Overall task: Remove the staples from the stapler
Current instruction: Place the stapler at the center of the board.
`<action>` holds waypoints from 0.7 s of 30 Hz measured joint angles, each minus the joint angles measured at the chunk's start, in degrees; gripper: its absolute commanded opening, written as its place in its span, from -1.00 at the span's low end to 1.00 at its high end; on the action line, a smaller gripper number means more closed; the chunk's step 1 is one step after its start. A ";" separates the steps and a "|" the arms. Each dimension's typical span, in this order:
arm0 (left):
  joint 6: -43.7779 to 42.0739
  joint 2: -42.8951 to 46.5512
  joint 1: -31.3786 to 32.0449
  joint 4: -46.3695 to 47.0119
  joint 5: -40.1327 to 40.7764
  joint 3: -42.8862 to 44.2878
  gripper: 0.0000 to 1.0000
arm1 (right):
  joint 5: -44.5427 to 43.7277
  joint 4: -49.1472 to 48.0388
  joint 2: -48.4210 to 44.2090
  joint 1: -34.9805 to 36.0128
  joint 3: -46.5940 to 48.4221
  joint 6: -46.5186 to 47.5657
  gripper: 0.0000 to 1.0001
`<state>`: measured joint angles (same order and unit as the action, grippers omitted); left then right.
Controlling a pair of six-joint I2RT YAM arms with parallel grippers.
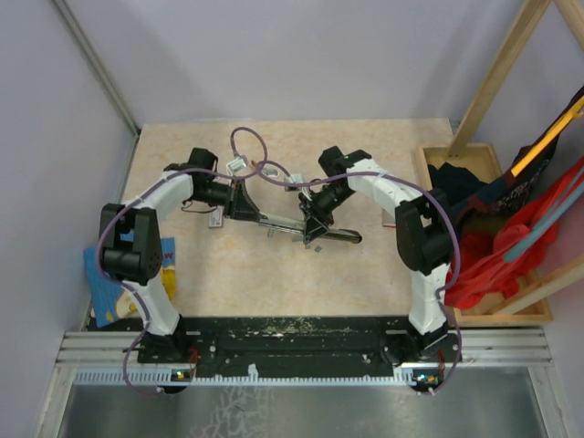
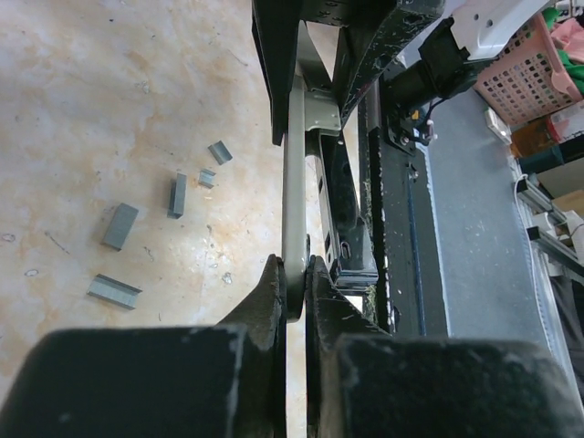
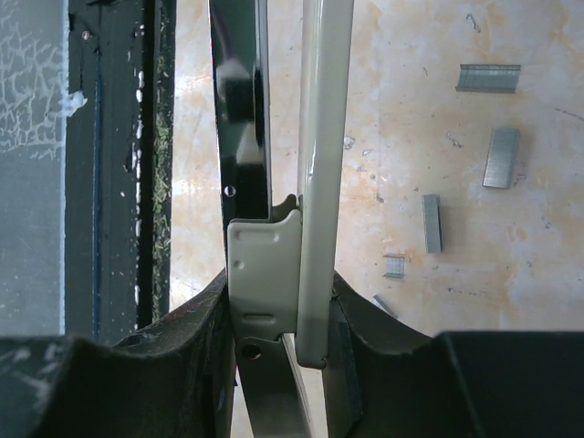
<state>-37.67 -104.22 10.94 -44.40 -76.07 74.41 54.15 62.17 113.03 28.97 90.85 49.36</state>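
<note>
Top external view: the stapler [image 1: 345, 236] sits over the centre of the counter [image 1: 274, 283], spanning the gap between the two arms. It is swung open, with the black top arm extending to the right and the grey metal part to the left. It is lifted off the counter.

Left wrist view: the left fingers [image 2: 260, 315] are clenched on the rounded end of the stapler's grey metal strip. Both pads touch the strip. A black part runs alongside the strip and ends just beside one pad. The staples [image 2: 119, 225] lie loose on the counter to the left of the stapler. They are five short grey strips, spread apart, and none touches the stapler or the fingers.

Right wrist view: the right fingers [image 3: 196, 324] are grasping the stapler across a pale bracket and a pale rail, which lie side by side between the pads. A glossy black bar runs parallel, just beside the bracket. Staple strips lie on the counter at the right of this view.

Surroundings, top external view: a blue flat item [image 1: 99, 278] lies at the counter's left edge. A wooden crate [image 1: 497, 319] holding red and dark fabric stands at the right edge.
</note>
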 measured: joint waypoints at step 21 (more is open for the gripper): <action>23.87 -4.09 0.09 24.17 2.80 -2.40 -0.99 | -2.29 -2.23 6.97 -2.91 4.72 -3.48 -0.75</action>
<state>-13.80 -108.31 11.03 -20.23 -73.28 72.01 51.86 59.94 120.01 26.06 95.57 45.89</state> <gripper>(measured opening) 0.048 0.348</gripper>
